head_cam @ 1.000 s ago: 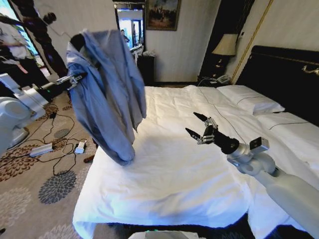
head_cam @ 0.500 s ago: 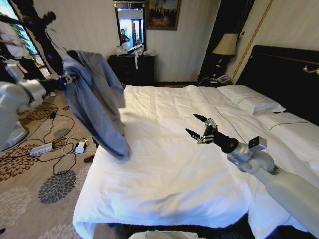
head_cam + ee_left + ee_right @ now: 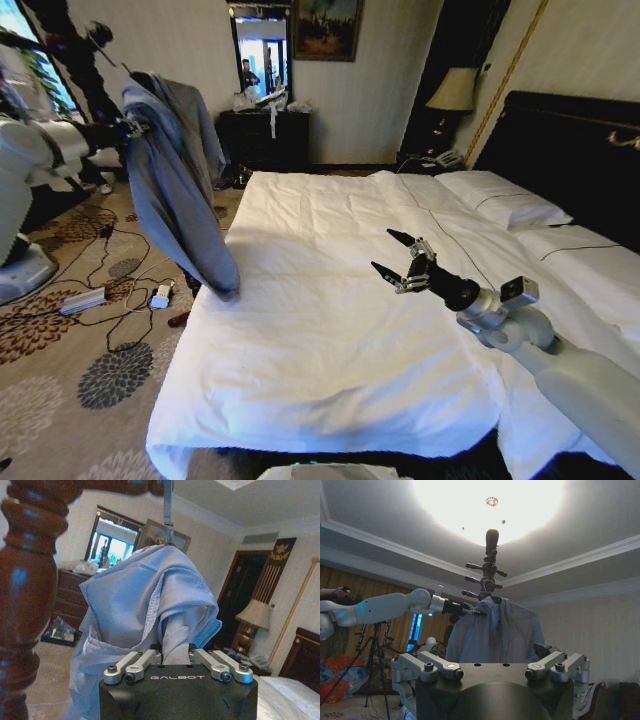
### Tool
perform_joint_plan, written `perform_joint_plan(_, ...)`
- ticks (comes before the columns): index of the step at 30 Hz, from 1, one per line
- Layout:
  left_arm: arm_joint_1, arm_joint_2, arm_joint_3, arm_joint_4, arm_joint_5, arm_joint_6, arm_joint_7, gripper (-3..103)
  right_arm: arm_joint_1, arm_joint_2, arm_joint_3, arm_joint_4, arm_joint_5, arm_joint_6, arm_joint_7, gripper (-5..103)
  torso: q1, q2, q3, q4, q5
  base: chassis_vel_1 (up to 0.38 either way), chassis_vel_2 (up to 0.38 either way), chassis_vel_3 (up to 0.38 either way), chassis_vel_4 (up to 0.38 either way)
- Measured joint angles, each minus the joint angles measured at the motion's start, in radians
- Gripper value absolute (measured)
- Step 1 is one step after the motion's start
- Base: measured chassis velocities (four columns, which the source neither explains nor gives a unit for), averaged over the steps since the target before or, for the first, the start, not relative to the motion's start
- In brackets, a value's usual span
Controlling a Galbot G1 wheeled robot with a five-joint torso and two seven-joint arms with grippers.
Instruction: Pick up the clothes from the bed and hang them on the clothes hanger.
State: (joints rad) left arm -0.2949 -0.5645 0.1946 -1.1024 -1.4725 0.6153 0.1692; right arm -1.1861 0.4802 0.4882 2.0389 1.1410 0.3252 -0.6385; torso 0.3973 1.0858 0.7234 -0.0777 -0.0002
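Note:
The clothes (image 3: 175, 190), a grey-blue shirt, hang in long folds beside the bed's left edge, clear of the white sheets of the bed (image 3: 330, 330). My left gripper (image 3: 130, 127) is shut on the shirt's top, and the cloth (image 3: 175, 640) is bunched between its fingers. The dark wooden clothes hanger (image 3: 85, 60) stands just behind it, its pole (image 3: 25, 580) close beside the gripper. From the right wrist, the shirt (image 3: 495, 630) hangs right against the clothes hanger (image 3: 490, 565) at a low branch. My right gripper (image 3: 395, 265) hovers open over the middle of the bed, holding nothing.
White pillows (image 3: 500, 205) and a black headboard (image 3: 570, 150) lie at the right. A dark dresser (image 3: 265, 135) with a mirror stands at the back wall, a lamp (image 3: 452, 92) beside it. Cables and a power strip (image 3: 85, 298) lie on the patterned carpet at the left.
My left arm has swung the shirt leftward, off the bed's edge and up to the coat stand. The right arm has stayed where it was.

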Motion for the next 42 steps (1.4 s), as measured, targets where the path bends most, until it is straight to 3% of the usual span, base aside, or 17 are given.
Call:
perform_joint_plan(11, -0.106, -0.040, 0.065, 0.116, -0.013, 0.012, -0.007, 17, -0.001, 0.000, 0.002, 0.001, -0.003, 0.000, 0.000, 100, 0.000, 0.000, 0.000, -0.0002, 0.0002, 0.000, 0.000, 0.000, 0.000)
perform_joint_plan(22, -0.154, -0.100, 0.092, 0.241, 0.050, 0.035, 0.011, 17, -0.001, 0.005, -0.001, -0.019, -0.007, 0.001, -0.001, 100, 0.000, 0.000, 0.000, -0.0002, 0.0003, 0.000, 0.000, 0.000, 0.000)
perform_joint_plan(32, -0.162, -0.127, 0.097, 0.276, 0.085, 0.046, 0.038, 17, 0.000, 0.010, -0.004, -0.032, -0.012, 0.004, -0.003, 100, 0.000, 0.000, 0.000, -0.0003, 0.0001, 0.000, 0.000, 0.000, 0.000)
perform_joint_plan(42, -0.113, -0.100, 0.086, 0.220, 0.107, 0.040, 0.053, 17, 0.000, 0.020, -0.012, -0.040, -0.023, 0.006, -0.005, 100, 0.000, 0.000, 0.000, -0.0003, 0.0005, 0.000, 0.000, 0.000, 0.000)
